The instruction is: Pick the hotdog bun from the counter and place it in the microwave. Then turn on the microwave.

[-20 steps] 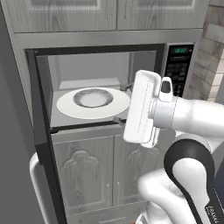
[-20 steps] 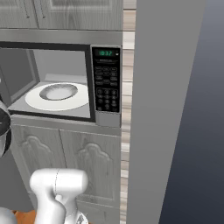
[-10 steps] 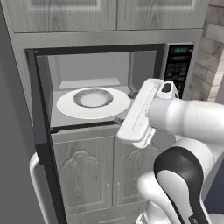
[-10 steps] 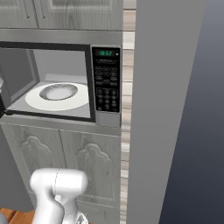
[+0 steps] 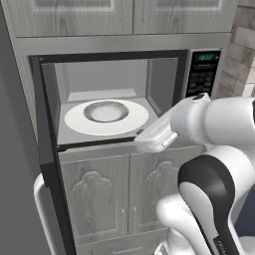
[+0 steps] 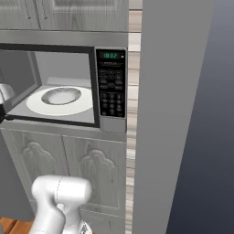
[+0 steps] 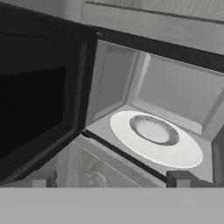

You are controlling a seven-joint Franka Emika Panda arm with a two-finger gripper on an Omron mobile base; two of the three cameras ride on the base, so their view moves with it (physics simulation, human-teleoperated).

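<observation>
Grey panelled cabinets [image 5: 119, 199] frame the built-in microwave [image 5: 114, 99], whose door [image 5: 47, 164] is swung fully open to the left, leaving the cavity facing the robot. White round turntable [image 5: 106, 116] lies flat on the cavity floor with a grey-rimmed round dish on it; keypad [image 6: 111, 93] with green display [image 6: 109, 55] sits right of the opening. Gripper [image 7: 109, 179], seen in the hand view, points into the cavity from just outside, its 2 fingertips [image 7: 41, 178] spread wide apart, holding and touching nothing

Green digits reading roughly 10:32 on the microwave [image 6: 68, 87] display [image 6: 109, 55], keypad [image 6: 111, 93] labels illegible
</observation>
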